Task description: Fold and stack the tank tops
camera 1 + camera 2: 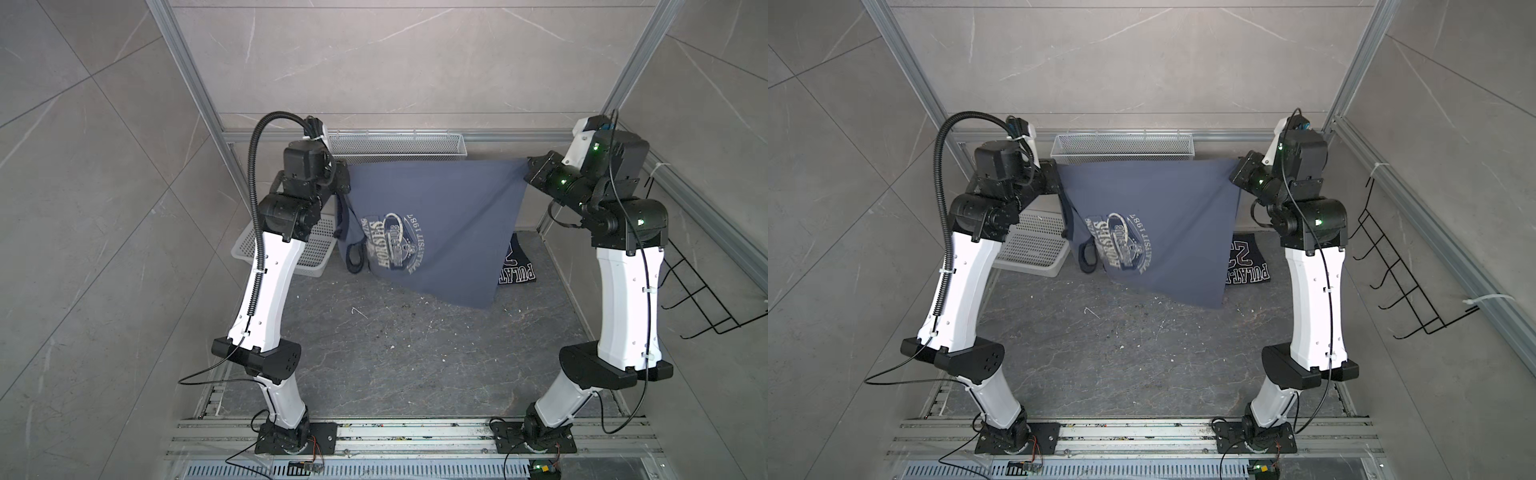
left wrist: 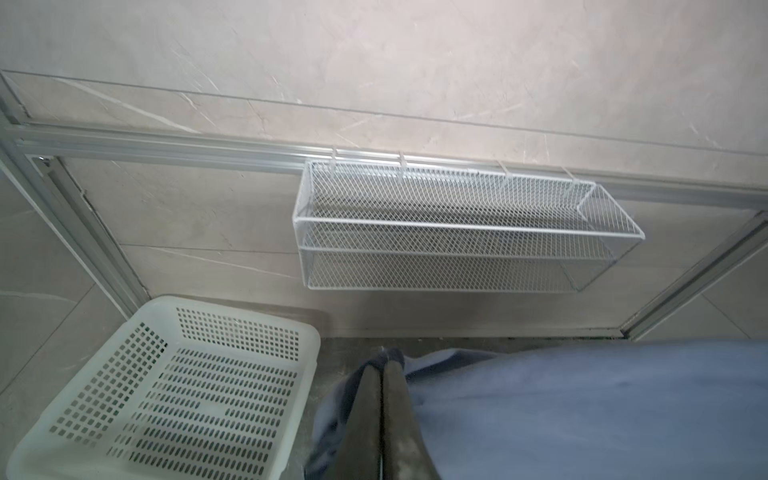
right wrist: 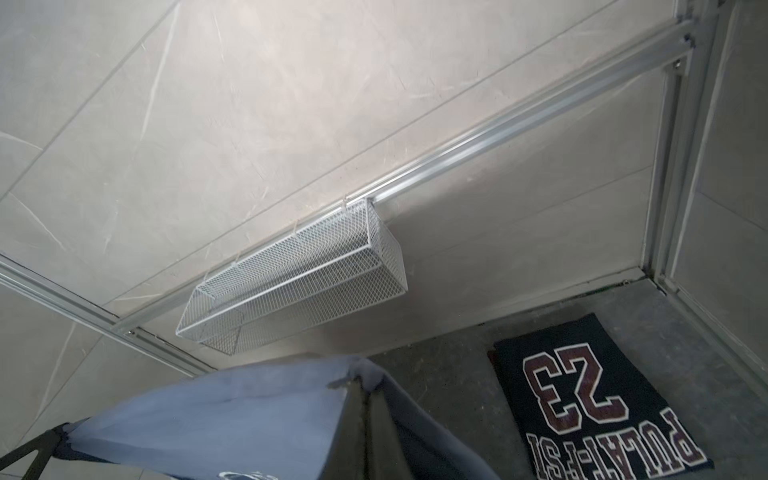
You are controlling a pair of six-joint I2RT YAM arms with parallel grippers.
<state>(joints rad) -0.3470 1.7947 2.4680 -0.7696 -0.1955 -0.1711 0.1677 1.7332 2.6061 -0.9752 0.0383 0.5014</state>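
The grey top (image 1: 436,224) is held hanging above the table (image 1: 395,353), its upper edge stretched side to side between the left gripper (image 2: 382,365) and right gripper (image 3: 365,388), each clamped on one end, while the folded navy top (image 3: 590,403) is laid flat nearer the right arm.

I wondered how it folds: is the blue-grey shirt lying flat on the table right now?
No, the blue-grey shirt hangs spread between the left claw and right claw.

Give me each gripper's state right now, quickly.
Left gripper: shut on the blue-grey tank top, pinching one upper corner.
Right gripper: shut on the blue-grey tank top, pinching the opposite upper corner.
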